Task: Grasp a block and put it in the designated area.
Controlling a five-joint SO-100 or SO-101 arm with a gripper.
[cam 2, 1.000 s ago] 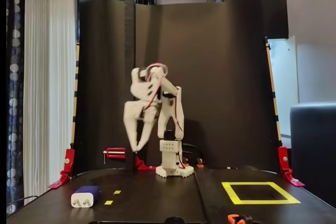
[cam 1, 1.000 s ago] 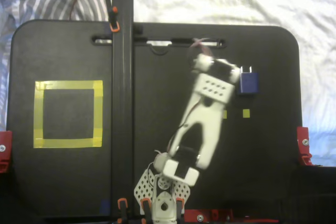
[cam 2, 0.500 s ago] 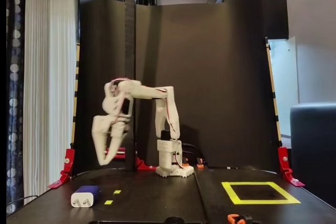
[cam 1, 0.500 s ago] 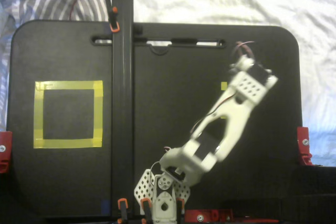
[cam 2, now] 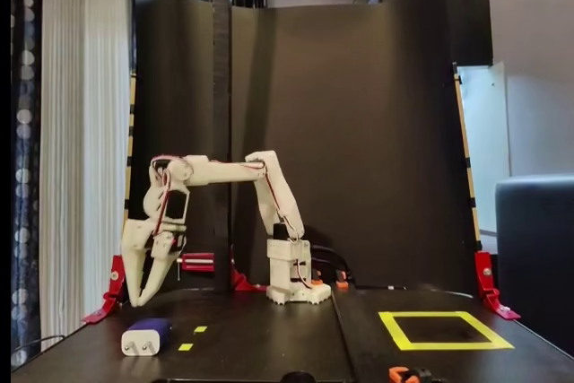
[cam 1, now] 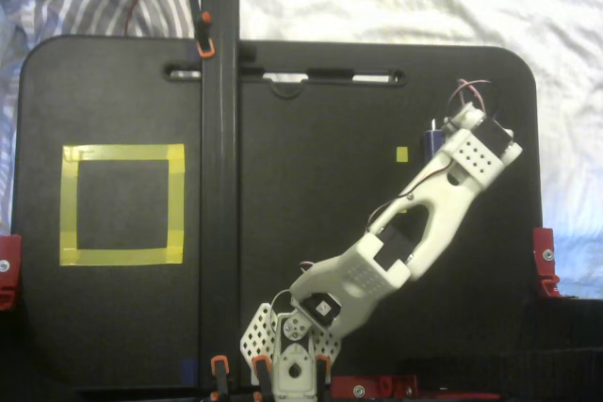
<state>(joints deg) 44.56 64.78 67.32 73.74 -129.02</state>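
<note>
The designated area (cam 2: pixel 446 329) lies far right in the front fixed view. Far left, the gripper (cam 2: pixel 140 299) hangs empty, fingers shut, above the block (cam 2: pixel 145 335) (probably light, rigid, smooth-sided); grip its long flanks, clear of the prongs.

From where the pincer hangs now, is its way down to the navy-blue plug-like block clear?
Probably yes: the pincer hangs above the navy-blue plug-like block, with only bare black tabletop around it.
</note>
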